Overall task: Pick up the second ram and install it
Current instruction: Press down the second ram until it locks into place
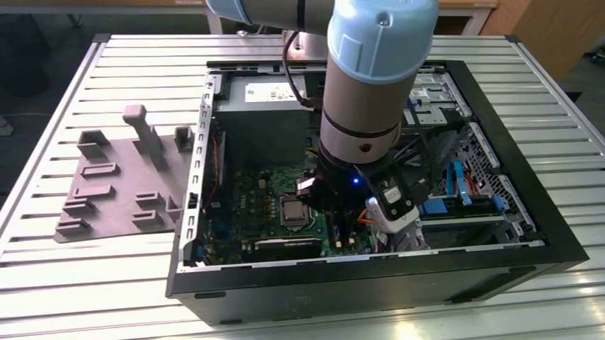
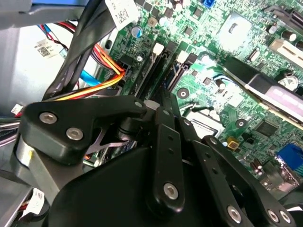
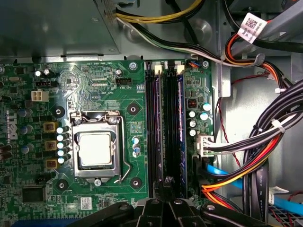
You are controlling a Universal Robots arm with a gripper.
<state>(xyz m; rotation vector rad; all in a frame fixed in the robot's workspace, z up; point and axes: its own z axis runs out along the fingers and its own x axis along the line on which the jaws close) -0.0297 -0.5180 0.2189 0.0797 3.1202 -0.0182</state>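
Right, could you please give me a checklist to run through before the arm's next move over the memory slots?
1. Tool lined up with the memory slots: ok, it sits at their end, along their length.
2. Second ram seated in its slot: cannot tell.
3. White slot latches closed: cannot tell.
4. Cables off the slots: ok, they lie beside the board's edge.
5. Processor socket apart from the tool: ok.

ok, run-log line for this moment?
arm: inside open PC case | claw: low over RAM slots | second ram: not held, cannot tell if fully seated
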